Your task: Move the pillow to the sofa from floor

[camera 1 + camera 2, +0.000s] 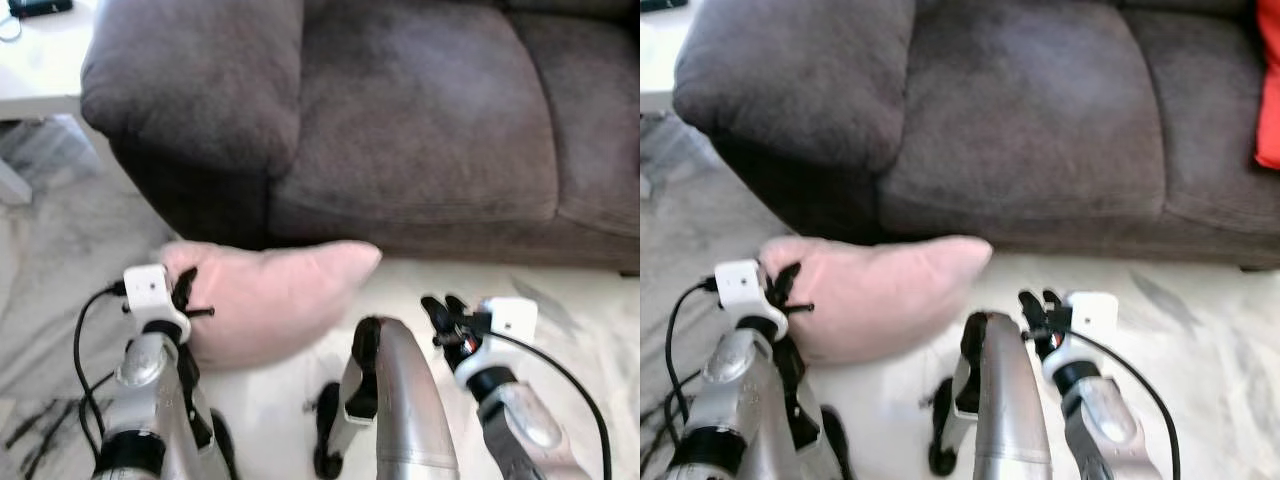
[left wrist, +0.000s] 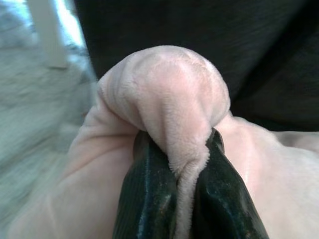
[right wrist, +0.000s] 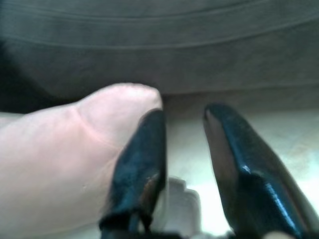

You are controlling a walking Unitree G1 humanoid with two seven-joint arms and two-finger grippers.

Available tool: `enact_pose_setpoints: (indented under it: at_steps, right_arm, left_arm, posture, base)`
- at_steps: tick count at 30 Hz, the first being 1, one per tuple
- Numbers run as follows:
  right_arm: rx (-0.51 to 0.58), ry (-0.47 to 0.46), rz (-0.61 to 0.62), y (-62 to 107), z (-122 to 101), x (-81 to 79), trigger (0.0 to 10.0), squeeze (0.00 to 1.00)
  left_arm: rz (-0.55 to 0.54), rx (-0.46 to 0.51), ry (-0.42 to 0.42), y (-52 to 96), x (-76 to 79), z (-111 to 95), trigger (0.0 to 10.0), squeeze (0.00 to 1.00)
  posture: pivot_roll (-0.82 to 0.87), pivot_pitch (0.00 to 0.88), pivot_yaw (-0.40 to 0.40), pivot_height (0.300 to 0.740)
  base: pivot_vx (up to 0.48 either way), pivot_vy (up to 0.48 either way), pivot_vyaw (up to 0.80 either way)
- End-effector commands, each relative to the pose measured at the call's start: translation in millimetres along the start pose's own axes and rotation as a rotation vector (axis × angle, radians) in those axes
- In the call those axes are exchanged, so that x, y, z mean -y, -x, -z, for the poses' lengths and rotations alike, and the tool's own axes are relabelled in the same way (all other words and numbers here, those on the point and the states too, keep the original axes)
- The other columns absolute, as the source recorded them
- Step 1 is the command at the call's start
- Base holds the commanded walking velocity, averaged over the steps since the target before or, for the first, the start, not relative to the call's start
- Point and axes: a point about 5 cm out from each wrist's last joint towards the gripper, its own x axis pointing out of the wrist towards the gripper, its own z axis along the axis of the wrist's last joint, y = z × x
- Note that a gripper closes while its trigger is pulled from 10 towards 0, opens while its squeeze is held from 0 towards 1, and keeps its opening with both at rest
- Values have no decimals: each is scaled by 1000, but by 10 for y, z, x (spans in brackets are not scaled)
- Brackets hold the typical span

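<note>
While the left arm reaches forward from 7 o'clock, its left end effector (image 2: 182, 199) is pinched tight on a fold at the corner of the pillow (image 1: 270, 295), plush cloth bulging out between the two black fingers (image 2: 149, 199). From 5 o'clock the right arm rises with its right end effector (image 3: 184, 149) spread apart and holding nothing; one finger lies just beside the pillow's far corner, though I cannot tell whether it touches. Pale pink and soft, the pillow lies on the floor (image 1: 580, 300), a white marbled surface, close against the front of the sofa (image 1: 420, 120) below its arm. At 12 o'clock the dark brown sofa spans the scene.
</note>
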Motion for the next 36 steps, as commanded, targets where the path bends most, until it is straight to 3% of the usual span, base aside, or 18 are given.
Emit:
enact_pose_setpoints:
  at_steps: [1,14,19,36]
  right_arm:
    - [13,-2,11,-88,52,-23,10000,0]
    - [59,-13,15,-344,103,-69,10000,0]
    - [62,-10,11,-417,116,-75,10000,0]
    - [118,19,9,-524,71,0,10000,0]
  left_arm:
    - [16,48,-36,-71,53,-151,10000,0]
    - [38,84,-74,-218,69,-317,10000,0]
    - [43,93,-99,-243,96,-323,10000,0]
    - [98,106,-153,-80,207,-199,10000,0]
  posture:
    - [21,145,-107,427]
    - [67,7,-64,427]
    - [71,0,-70,427]
    - [82,0,-85,427]
  base:
    - [-300,0,0]
    - [-293,0,0]
    - [0,0,0]
    - [0,0,0]
